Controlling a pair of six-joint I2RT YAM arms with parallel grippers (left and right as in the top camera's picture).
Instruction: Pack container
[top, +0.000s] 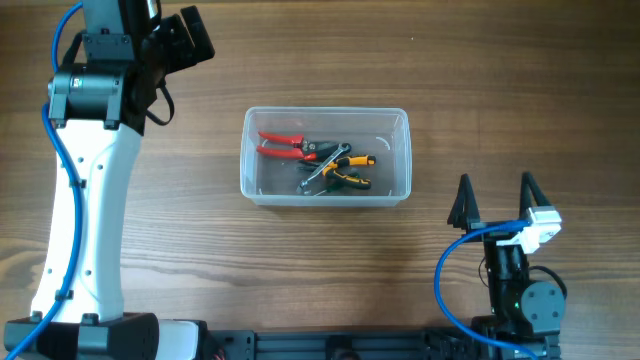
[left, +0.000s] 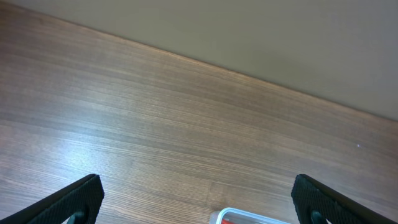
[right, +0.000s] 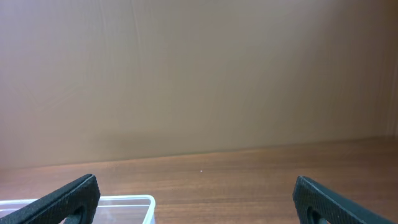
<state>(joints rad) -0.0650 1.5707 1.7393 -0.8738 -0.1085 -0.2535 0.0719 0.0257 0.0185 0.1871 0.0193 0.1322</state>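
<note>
The container (top: 325, 110), a clear plastic tub, stands in the middle of the wooden table. Inside it lie red-handled pliers (top: 283, 146) and yellow-and-black-handled pliers (top: 347, 172), overlapping. My left gripper (top: 190, 38) is raised at the far left, apart from the tub. In the left wrist view my left gripper (left: 198, 200) is open and empty, with the container's corner (left: 239, 216) at the bottom edge. My right gripper (top: 495, 185) stands open near the front right, past the tub's right end. The right wrist view shows my right gripper (right: 198, 200) empty and the container's rim (right: 124, 200) at lower left.
The left arm's white link (top: 90, 220) runs along the table's left side. The right arm's base (top: 520, 300) and blue cable (top: 445, 290) sit at the front right. A plain wall (right: 199, 74) rises behind the table's far edge.
</note>
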